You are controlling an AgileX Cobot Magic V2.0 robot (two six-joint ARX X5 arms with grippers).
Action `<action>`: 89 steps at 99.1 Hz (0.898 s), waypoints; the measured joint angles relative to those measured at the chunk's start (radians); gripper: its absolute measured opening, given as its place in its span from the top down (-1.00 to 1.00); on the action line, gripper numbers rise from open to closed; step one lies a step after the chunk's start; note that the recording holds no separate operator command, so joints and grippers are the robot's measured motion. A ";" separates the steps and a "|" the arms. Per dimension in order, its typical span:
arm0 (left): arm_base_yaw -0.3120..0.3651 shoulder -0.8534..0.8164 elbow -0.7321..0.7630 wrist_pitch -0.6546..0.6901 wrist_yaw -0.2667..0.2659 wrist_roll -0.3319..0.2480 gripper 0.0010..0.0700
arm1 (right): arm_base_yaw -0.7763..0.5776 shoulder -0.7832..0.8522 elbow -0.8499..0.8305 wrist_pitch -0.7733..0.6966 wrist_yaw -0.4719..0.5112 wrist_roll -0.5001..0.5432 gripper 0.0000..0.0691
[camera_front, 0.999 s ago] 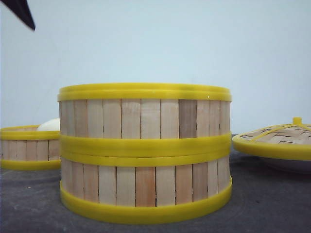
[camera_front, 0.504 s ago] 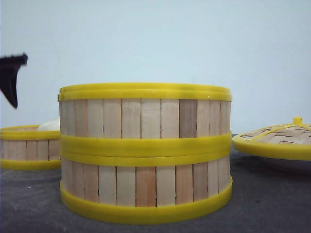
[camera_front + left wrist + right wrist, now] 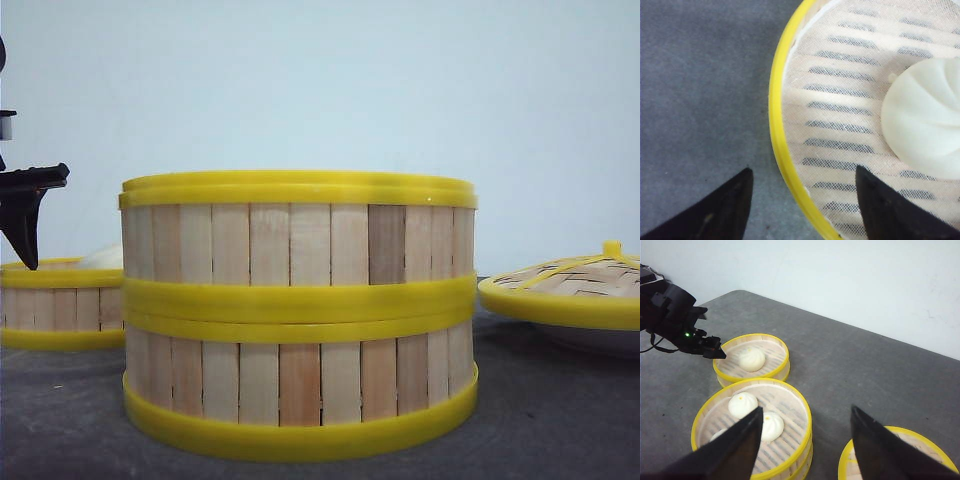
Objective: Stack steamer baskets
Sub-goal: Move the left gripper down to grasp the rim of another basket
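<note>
Front view: two steamer baskets stand stacked at centre on the grey bench (image 3: 560, 430), the upper basket (image 3: 298, 235) seated squarely on the lower basket (image 3: 300, 385), their yellow rims touching all round. A third basket (image 3: 60, 305) sits alone on the bench at far left, behind the stack and apart from it, with a white bun just showing over its rim. One dark finger of the left end effector (image 3: 22, 215) hangs over that basket's rim; whether it touches cannot be told here. At far right the domed woven lid (image 3: 570, 285) rests on a white plate, of which only a sliver shows beneath it.

Left wrist view: the left end effector's fingers (image 3: 715, 210) are apart and straddle the single basket's yellow rim (image 3: 777, 130), one finger outside over the bench, the other inside over the slatted, cloth-lined floor. A pleated white bun (image 3: 925, 120) lies inside. Nothing is clamped.

Right wrist view: the right end effector (image 3: 805, 450) is spread wide, empty, well above the bench. The stack holds three buns (image 3: 742, 405); the single basket lies just beyond it with the left arm (image 3: 675, 315) at its rim.
</note>
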 joint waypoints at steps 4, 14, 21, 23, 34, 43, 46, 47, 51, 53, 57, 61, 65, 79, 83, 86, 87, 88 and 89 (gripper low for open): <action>0.000 0.004 0.000 -0.001 0.000 0.000 0.07 | 0.000 0.000 0.000 0.000 0.000 0.000 0.03; 0.000 0.015 0.000 -0.001 -0.003 0.000 0.29 | 0.000 0.000 0.000 0.000 0.000 0.000 0.03; 0.000 0.020 0.000 -0.001 -0.022 0.000 0.34 | 0.000 0.000 0.000 0.003 0.000 0.000 0.03; 0.000 0.020 0.000 -0.001 -0.025 0.000 0.35 | 0.000 0.000 0.000 0.004 0.000 0.000 0.03; 0.000 0.020 0.000 0.000 -0.044 0.000 0.37 | 0.000 0.000 0.000 0.007 0.000 0.000 0.03; 0.000 0.021 0.000 0.000 -0.048 0.000 0.37 | 0.000 0.000 0.000 0.011 0.000 0.000 0.03; 0.000 0.022 0.000 0.000 -0.048 0.000 0.37 | 0.000 0.000 0.000 0.014 0.000 0.000 0.03; 0.000 0.023 0.000 0.000 -0.048 0.000 0.37 | 0.000 0.000 0.000 0.015 0.000 0.000 0.03; 0.000 0.028 0.001 0.002 -0.047 0.000 0.37 | 0.000 0.000 0.000 0.017 0.000 0.000 0.03; 0.000 0.032 0.001 0.003 -0.047 -0.001 0.37 | 0.000 0.000 0.000 0.018 0.000 0.000 0.03; 0.000 0.039 0.001 0.007 -0.047 -0.002 0.37 | 0.000 0.000 0.000 0.024 0.000 0.000 0.03; 0.000 0.047 0.004 0.007 -0.046 -0.003 0.37 | 0.000 0.000 0.000 0.030 0.000 0.000 0.03; 0.000 0.052 0.006 0.008 -0.045 -0.003 0.38 | 0.000 0.000 0.000 0.034 0.000 0.000 0.03; -0.003 0.060 0.013 0.006 -0.042 -0.016 0.73 | 0.000 0.000 0.000 0.037 0.000 0.000 0.03; -0.002 0.060 0.013 0.006 -0.045 -0.024 0.82 | 0.000 0.000 0.000 0.037 0.000 0.000 0.03; 0.000 0.061 0.013 0.006 -0.043 -0.023 0.87 | 0.000 0.000 0.000 0.037 0.000 0.000 0.03; 0.000 0.061 0.013 0.006 -0.043 -0.023 0.88 | 0.000 0.000 0.000 0.037 0.000 0.000 0.03; 0.000 0.061 0.013 0.006 -0.043 -0.023 0.89 | 0.000 0.000 0.000 0.037 0.000 0.000 0.03; 0.000 0.061 0.013 0.006 -0.043 -0.023 0.90 | 0.000 0.000 0.000 0.037 0.000 0.000 0.03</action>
